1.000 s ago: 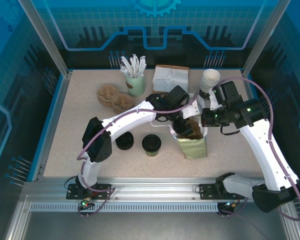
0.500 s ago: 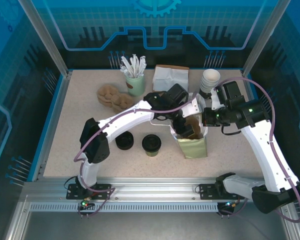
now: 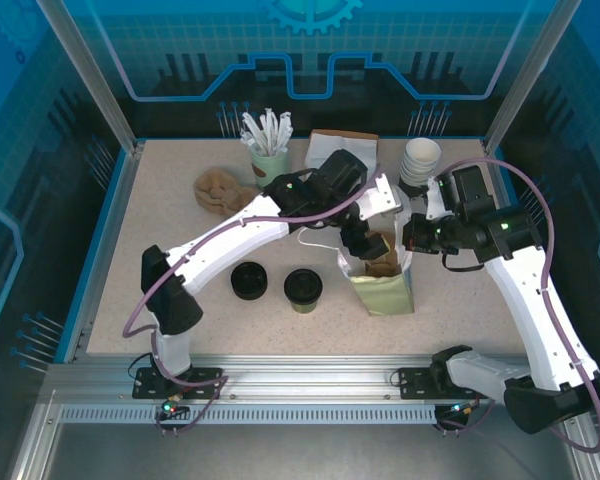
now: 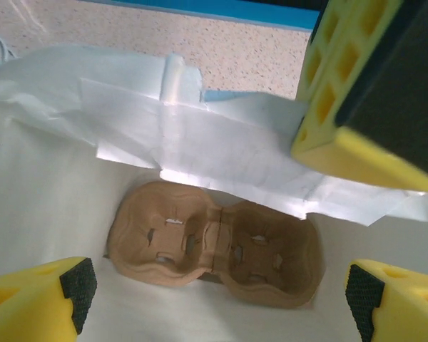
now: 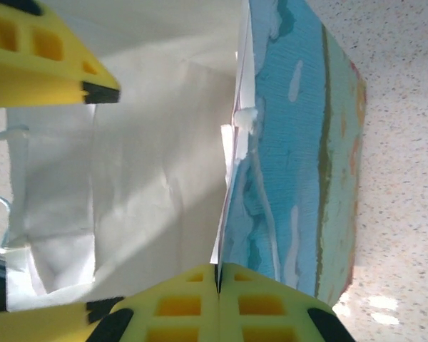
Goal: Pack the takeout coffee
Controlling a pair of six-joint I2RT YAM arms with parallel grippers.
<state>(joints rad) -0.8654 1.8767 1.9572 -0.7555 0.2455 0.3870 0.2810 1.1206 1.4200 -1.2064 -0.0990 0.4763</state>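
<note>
The takeout coffee (image 3: 303, 288), a short olive-green cup with a black lid, stands on the table left of the paper bag (image 3: 388, 292). My left gripper (image 3: 365, 238) hovers over the bag's mouth. In the left wrist view it (image 4: 217, 288) is open and holds nothing. Below it a brown cardboard cup carrier (image 4: 214, 249) lies on the bag's floor. My right gripper (image 3: 412, 240) is at the bag's right rim. In the right wrist view its pads (image 5: 216, 274) are shut on that rim's paper edge (image 5: 232, 178).
A stack of black lids (image 3: 248, 281) sits left of the coffee. At the back are a spare carrier (image 3: 218, 188), a green holder of stirrers (image 3: 270, 160), a napkin box (image 3: 340, 152) and a stack of lidless cups (image 3: 420, 160). Blue walls ring the table.
My left gripper has opened wider and drawn up and back from the bag, its elbow swinging left. The right gripper has kept its hold on the bag's rim.
</note>
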